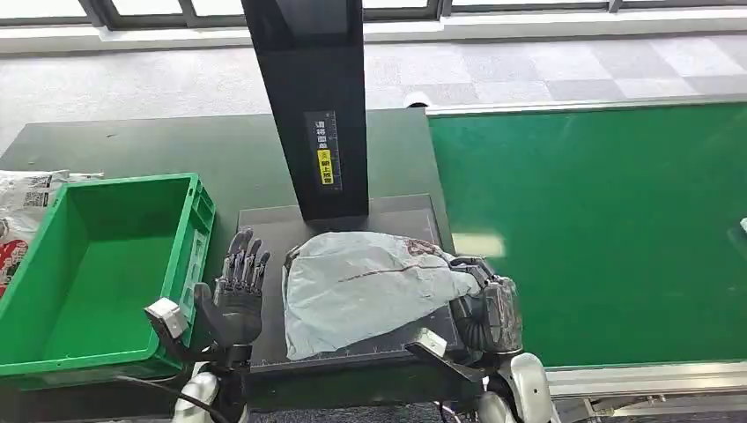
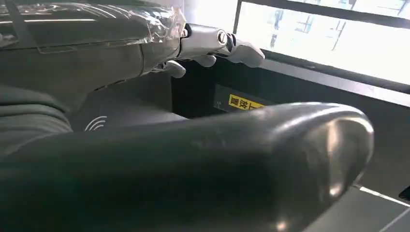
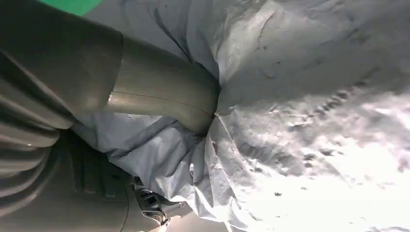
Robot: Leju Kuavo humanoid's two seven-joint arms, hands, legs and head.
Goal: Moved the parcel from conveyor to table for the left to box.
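Observation:
A crumpled grey plastic parcel lies on the dark scale plate in front of the black post. My right hand grips the parcel's right edge; in the right wrist view its thumb presses into the grey wrapping. My left hand stands just left of the parcel with its fingers spread upward, holding nothing and apart from the bag. The left wrist view shows its thick thumb close up and pale fingertips above.
An empty green crate stands at the left, close to my left hand. More bagged parcels lie beyond it at the far left. The green conveyor belt runs on the right. A black post with a yellow label rises behind the parcel.

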